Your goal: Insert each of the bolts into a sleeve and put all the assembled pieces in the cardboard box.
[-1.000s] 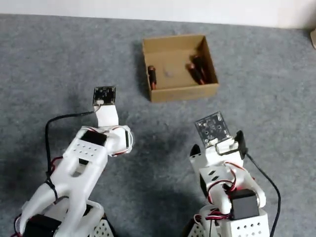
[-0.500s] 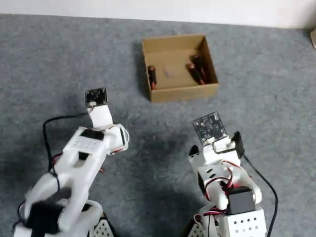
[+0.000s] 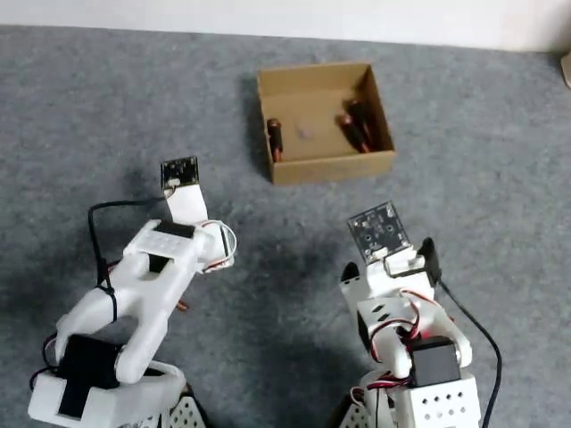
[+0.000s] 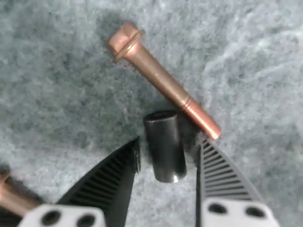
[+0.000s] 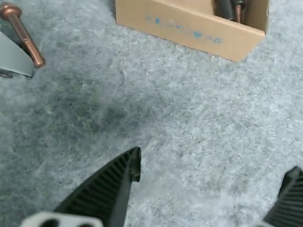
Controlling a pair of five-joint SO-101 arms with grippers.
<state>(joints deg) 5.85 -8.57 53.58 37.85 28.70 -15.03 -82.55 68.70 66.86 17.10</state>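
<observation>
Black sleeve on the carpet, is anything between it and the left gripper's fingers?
Nothing visible. The sleeve lies inside the open left gripper, with bare carpet between it and each finger. The bolt lies beside it, its threaded end close to one fingertip, so closing might nudge it.

I see the left arm's jaws spread apart, with the black sleeve (image 4: 164, 145) lying on the grey table (image 4: 57, 94) between them, touching neither. Just beyond it a copper bolt (image 4: 156, 75) lies slanted, its threaded end near one jaw tip. Another copper piece (image 4: 12, 198) sits beside the other jaw.
</observation>
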